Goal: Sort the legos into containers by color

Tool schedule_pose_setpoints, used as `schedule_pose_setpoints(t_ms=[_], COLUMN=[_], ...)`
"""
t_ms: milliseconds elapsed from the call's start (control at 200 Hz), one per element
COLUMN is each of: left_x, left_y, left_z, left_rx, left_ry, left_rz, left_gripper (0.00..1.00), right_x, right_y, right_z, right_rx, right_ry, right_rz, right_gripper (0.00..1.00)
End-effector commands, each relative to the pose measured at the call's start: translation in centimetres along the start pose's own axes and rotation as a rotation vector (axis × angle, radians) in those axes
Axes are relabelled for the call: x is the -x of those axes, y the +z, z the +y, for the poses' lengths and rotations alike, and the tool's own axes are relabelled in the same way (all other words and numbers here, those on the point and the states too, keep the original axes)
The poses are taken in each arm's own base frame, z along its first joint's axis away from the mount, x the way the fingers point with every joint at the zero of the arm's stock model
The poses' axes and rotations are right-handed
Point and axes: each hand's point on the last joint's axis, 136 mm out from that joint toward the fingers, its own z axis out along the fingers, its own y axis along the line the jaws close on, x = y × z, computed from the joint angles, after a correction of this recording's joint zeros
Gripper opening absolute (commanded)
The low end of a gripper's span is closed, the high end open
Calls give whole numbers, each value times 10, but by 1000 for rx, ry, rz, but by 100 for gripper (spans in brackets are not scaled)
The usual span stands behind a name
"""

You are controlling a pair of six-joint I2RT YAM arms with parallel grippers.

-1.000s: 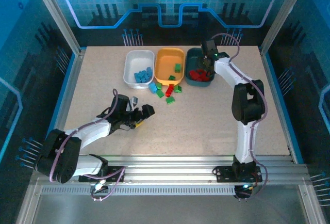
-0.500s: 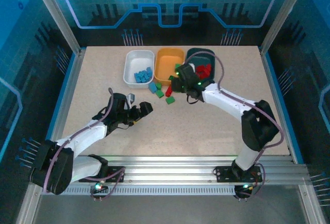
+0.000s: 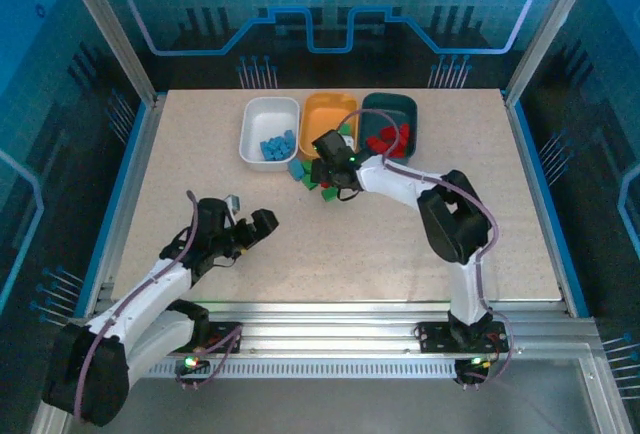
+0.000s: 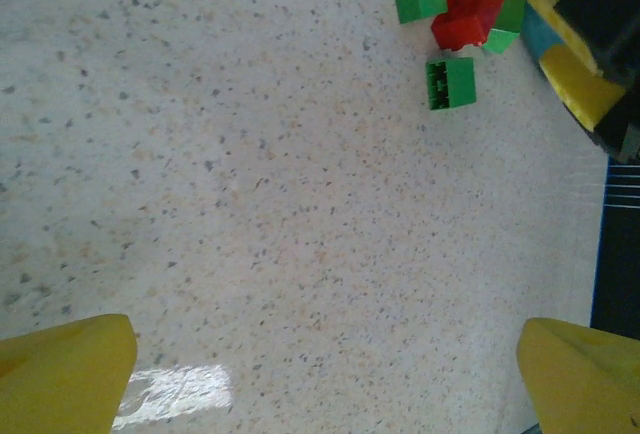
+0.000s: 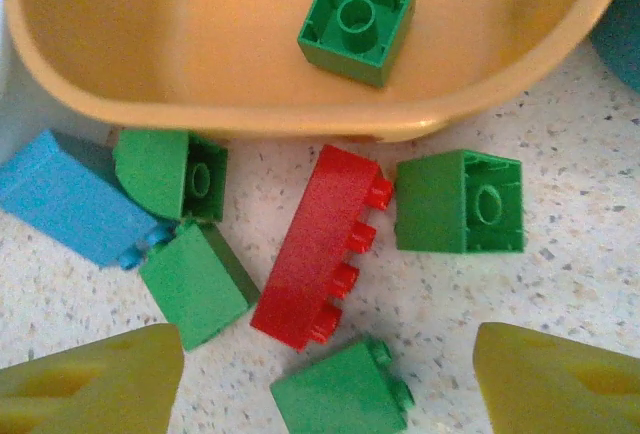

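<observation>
One red brick (image 5: 318, 249) plus green bricks (image 5: 460, 202) just beside orange-yellow tray (image 5: 300, 126), right gripper (image 5: 325, 369) over them spread wide, left gripper (image 4: 325, 374) well away from tray, wide too, both empty

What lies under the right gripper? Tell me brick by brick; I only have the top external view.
Observer: Just ahead of the open right gripper lies one long red brick, on its side, studs toward the picture's right.
Operator: Count the loose bricks around it.
Observer: Four loose green bricks surround it, and one blue brick sits at the left, beside the orange tray.
</observation>
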Motion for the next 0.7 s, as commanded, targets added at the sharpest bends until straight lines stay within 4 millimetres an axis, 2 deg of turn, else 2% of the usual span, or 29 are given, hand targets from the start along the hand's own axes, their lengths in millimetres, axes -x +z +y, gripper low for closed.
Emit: schedule_pose_setpoints(t_ms=[0, 140, 305, 480, 585, 695], left_x=[-8, -9, -11, -11, -10, -9], left_y=[-1, -1, -1, -4, -7, -9], left_z=[16, 19, 21, 21, 22, 23], left_rx=[49, 45, 47, 47, 48, 51], left_ry=[9, 7, 10, 12, 14, 17], left_rz=[14, 15, 20, 19, 12, 10], left_gripper=[99, 99, 99, 99, 99, 99], right_x=[-2, -6, -9, -16, -14, -6], right_y=[11, 21, 37, 50, 47, 31], right_z=[-7, -9, -1, -8, -10, -5], right_rx=[-79, -117, -108, -154, -170, -148], right_ry=[63, 105, 98, 99, 90, 64], right_rz=[18, 45, 68, 84, 63, 22], right_gripper=[73, 64, 54, 42, 32, 26])
